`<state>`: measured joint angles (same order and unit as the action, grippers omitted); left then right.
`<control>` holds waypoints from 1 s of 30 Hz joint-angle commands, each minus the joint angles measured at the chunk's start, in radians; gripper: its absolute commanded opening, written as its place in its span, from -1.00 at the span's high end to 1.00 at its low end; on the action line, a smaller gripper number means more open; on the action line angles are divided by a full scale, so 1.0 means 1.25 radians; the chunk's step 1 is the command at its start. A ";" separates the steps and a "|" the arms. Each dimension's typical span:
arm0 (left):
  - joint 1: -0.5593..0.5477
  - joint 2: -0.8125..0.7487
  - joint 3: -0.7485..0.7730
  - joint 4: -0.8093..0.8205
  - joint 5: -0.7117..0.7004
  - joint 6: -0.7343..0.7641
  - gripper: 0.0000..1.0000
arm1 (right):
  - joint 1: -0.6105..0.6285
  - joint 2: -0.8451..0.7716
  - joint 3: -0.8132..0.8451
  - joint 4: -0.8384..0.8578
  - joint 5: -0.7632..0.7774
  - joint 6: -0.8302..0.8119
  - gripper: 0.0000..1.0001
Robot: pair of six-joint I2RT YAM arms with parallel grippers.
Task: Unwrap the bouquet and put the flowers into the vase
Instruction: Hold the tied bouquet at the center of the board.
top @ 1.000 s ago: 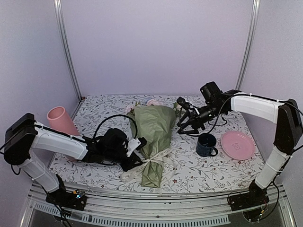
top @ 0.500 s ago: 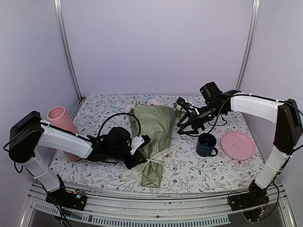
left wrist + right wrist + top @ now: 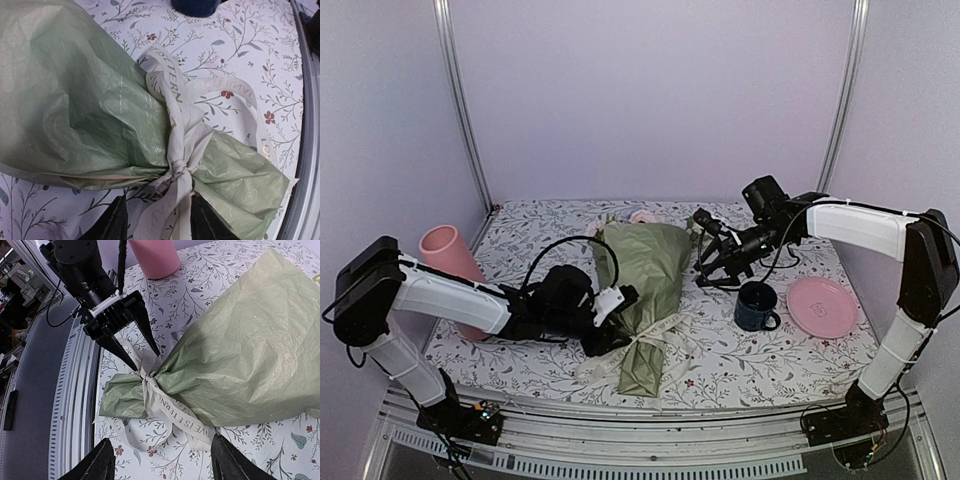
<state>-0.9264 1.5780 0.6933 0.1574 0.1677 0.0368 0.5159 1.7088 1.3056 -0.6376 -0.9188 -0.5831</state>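
Observation:
The bouquet (image 3: 645,285) lies on the table in its olive-green paper (image 3: 75,110), narrow end toward the near edge. Pink flowers (image 3: 640,216) peek out at its far end. A cream ribbon (image 3: 175,130) is knotted round the neck (image 3: 150,315). My left gripper (image 3: 157,222) is open at the knot, a loose ribbon tail lying between its fingers (image 3: 146,361). My right gripper (image 3: 164,455) hovers open to the right of the bouquet, with nothing in it (image 3: 705,245). The pink vase (image 3: 450,262) stands upright at the far left, behind the left arm.
A dark blue mug (image 3: 755,305) stands right of the bouquet, with a flat pink plate (image 3: 822,305) to the right of it. The table's metal front rail (image 3: 75,405) runs just past the bouquet's narrow end. A floral cloth (image 3: 750,365) covers the table.
My left gripper's jaws have widened around the ribbon tail at the knot, after edging a little toward the bouquet. The right arm has hardly moved.

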 commanded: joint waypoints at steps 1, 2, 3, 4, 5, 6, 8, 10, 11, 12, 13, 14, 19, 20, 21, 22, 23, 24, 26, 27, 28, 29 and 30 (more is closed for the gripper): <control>0.006 0.015 0.016 -0.037 -0.031 0.027 0.13 | 0.002 -0.004 -0.016 0.007 -0.013 0.003 -0.35; 0.007 0.015 0.013 -0.037 -0.047 0.029 0.17 | 0.002 -0.004 -0.017 0.007 -0.013 0.004 -0.35; 0.007 0.017 0.012 -0.035 -0.065 0.032 0.22 | 0.002 -0.004 -0.017 0.008 -0.014 0.004 -0.35; 0.007 0.022 0.015 -0.036 -0.085 0.032 0.26 | 0.002 -0.004 -0.017 0.009 -0.014 0.005 -0.35; 0.007 0.028 0.020 -0.036 -0.097 0.033 0.30 | 0.002 -0.004 -0.017 0.009 -0.014 0.006 -0.35; 0.007 0.035 0.025 -0.034 -0.100 0.035 0.33 | 0.003 -0.004 -0.017 0.009 -0.016 0.006 -0.35; 0.006 0.056 0.039 -0.031 -0.102 0.039 0.41 | 0.002 -0.002 -0.020 0.012 -0.019 0.007 -0.35; 0.002 0.080 0.052 -0.028 -0.093 0.043 0.48 | 0.002 -0.002 -0.024 0.015 -0.020 0.009 -0.35; -0.001 0.089 0.057 -0.027 -0.089 0.050 0.48 | 0.002 -0.001 -0.025 0.017 -0.021 0.010 -0.35; -0.008 0.098 0.059 -0.025 -0.083 0.058 0.43 | 0.002 0.000 -0.026 0.017 -0.022 0.009 -0.35; -0.013 0.100 0.058 -0.019 -0.079 0.066 0.35 | 0.002 0.000 -0.026 0.017 -0.021 0.010 -0.35; -0.017 0.100 0.056 -0.013 -0.079 0.070 0.26 | 0.002 -0.002 -0.026 0.017 -0.022 0.010 -0.35; -0.022 0.080 0.023 0.013 -0.039 0.083 0.18 | 0.003 -0.013 -0.032 0.019 -0.021 0.009 -0.35; -0.022 0.074 0.016 0.015 -0.024 0.090 0.16 | 0.002 -0.016 -0.035 0.020 -0.020 0.009 -0.35; -0.022 0.069 0.008 0.015 -0.008 0.098 0.14 | 0.003 -0.020 -0.038 0.021 -0.019 0.009 -0.35; -0.022 0.065 0.001 0.013 0.005 0.104 0.11 | 0.002 -0.023 -0.041 0.023 -0.020 0.009 -0.35; -0.022 0.061 -0.004 0.007 0.021 0.115 0.09 | 0.002 -0.028 -0.044 0.025 -0.020 0.009 -0.35; -0.022 0.057 -0.007 0.001 0.032 0.124 0.07 | 0.002 -0.031 -0.047 0.026 -0.022 0.009 -0.35; -0.022 0.047 -0.011 -0.013 0.041 0.138 0.03 | 0.002 -0.036 -0.050 0.028 -0.024 0.009 -0.35; -0.022 0.042 -0.012 -0.015 0.040 0.143 0.02 | 0.002 -0.039 -0.051 0.028 -0.025 0.009 -0.35; -0.022 0.040 -0.012 -0.014 0.031 0.144 0.01 | 0.002 -0.041 -0.053 0.028 -0.027 0.009 -0.35; -0.022 0.042 -0.008 -0.013 0.034 0.145 0.01 | 0.002 -0.043 -0.055 0.029 -0.030 0.008 -0.35; -0.022 0.048 -0.001 -0.011 0.038 0.146 0.01 | 0.003 -0.045 -0.058 0.030 -0.033 0.008 -0.35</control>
<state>-0.9417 1.6562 0.6872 0.1406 0.1749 0.1844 0.5159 1.7000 1.2484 -0.6193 -0.9260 -0.5758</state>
